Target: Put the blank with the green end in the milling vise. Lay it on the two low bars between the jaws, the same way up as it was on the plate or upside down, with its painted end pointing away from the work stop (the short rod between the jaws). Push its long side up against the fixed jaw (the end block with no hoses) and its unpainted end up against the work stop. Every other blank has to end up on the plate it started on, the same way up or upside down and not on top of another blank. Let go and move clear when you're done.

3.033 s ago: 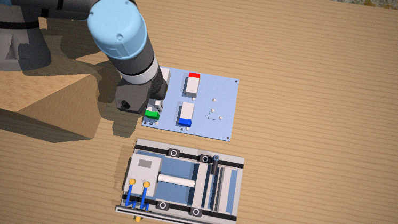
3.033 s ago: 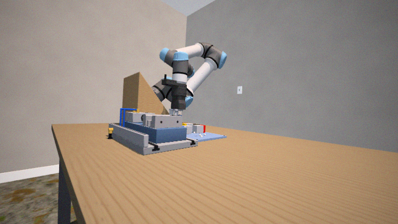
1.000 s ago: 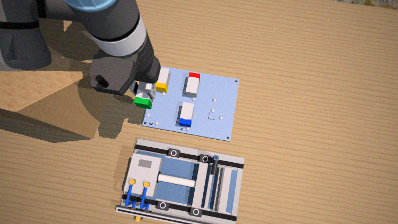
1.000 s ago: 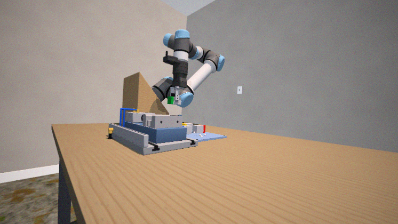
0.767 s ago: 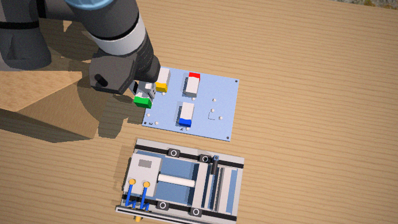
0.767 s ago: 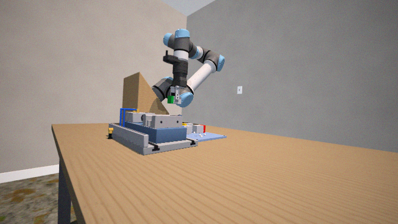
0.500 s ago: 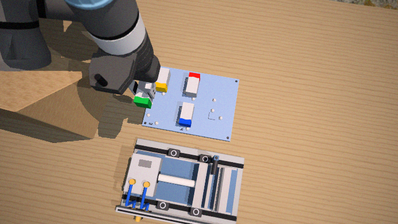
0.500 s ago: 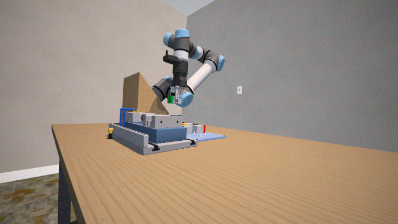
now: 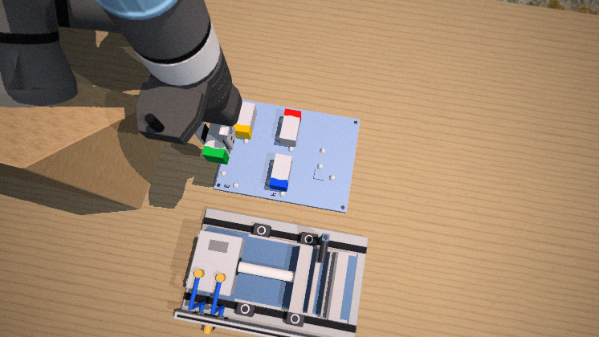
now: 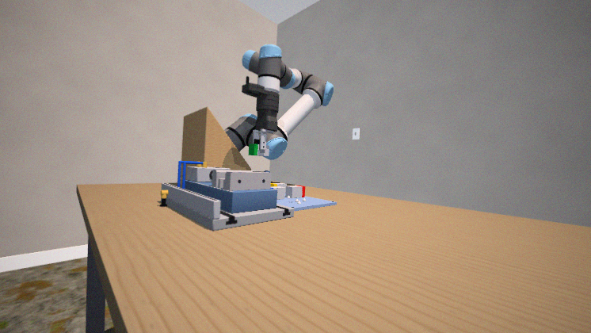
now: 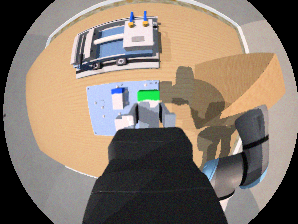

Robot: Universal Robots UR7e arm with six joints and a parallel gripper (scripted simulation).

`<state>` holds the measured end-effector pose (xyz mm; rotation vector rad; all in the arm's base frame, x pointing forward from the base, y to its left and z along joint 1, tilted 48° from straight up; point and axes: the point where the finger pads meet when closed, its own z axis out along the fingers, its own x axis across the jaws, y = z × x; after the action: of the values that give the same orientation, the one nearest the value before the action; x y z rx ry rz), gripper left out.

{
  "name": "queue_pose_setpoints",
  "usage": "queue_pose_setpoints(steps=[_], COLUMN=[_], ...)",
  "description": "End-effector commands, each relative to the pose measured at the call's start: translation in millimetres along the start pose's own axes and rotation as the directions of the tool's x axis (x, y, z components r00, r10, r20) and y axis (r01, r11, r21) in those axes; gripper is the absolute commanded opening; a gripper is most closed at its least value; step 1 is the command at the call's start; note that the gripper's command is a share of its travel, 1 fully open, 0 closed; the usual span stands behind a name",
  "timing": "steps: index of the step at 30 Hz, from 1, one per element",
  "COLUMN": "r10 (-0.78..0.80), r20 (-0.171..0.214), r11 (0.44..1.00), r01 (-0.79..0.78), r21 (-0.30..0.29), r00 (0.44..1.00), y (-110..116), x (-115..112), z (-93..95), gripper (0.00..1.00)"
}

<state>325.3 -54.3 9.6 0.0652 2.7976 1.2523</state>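
- Green-ended blank (image 9: 215,155) (image 10: 253,149) (image 11: 148,95): held in the air above the corner side of the plate (image 9: 337,138) (image 10: 318,203) (image 11: 102,95) nearest the wooden wedge (image 9: 96,167) (image 10: 196,136) (image 11: 250,75).
- End effector (image 9: 218,140) (image 10: 258,147) (image 11: 148,108): partly open, its fingers closed on the blank's long sides, leaving the painted end sticking out.
- Green points from the plate towards the milling vise (image 9: 268,251) (image 10: 252,200) (image 11: 112,48); the work stop (image 9: 322,249) is on the vise's plate side, so this heading looks right for setting down.
- Such a grip probably puts one finger between blank and fixed jaw (image 9: 338,286) (image 10: 248,181) (image 11: 78,52); a push after release may be needed to seat the long side.
- Height likely serves to carry it over the vise's jaws without knocking them.
- Yellow-ended blank (image 9: 247,117), red-ended blank (image 9: 290,127) and blue-ended blank (image 9: 280,169) (image 11: 118,100) lie apart on the plate, where they should be left.
- Transfer to the vise seems next; placing and seating remain.

The hand (image 9: 220,140) (image 10: 259,144) (image 11: 148,108) has risen well above the table (image 9: 461,167) (image 10: 330,256) (image 11: 55,110), carrying up the green-ended blank (image 9: 215,154) (image 10: 253,149) (image 11: 148,95), which was low over the plate (image 9: 310,167) (image 10: 314,202) (image 11: 102,120) three seconds ago. Both have also shifted left and toward the far side in the top view, uncovering the yellow end (image 9: 242,131) of another blank (image 9: 247,113).
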Motion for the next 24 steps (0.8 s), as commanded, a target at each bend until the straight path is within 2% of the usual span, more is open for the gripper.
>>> queue_pose_setpoints(steps=[1,24], r10=[0.0,0.0], r20=[0.001,0.001], r11=[1.0,1.0], r01=[0.0,0.0], r21=[0.001,0.001], r00=[1.0,1.0], y=[-0.3,-0.3], x=[-0.2,-0.3], z=[-0.3,4.1], gripper=[0.0,0.0])
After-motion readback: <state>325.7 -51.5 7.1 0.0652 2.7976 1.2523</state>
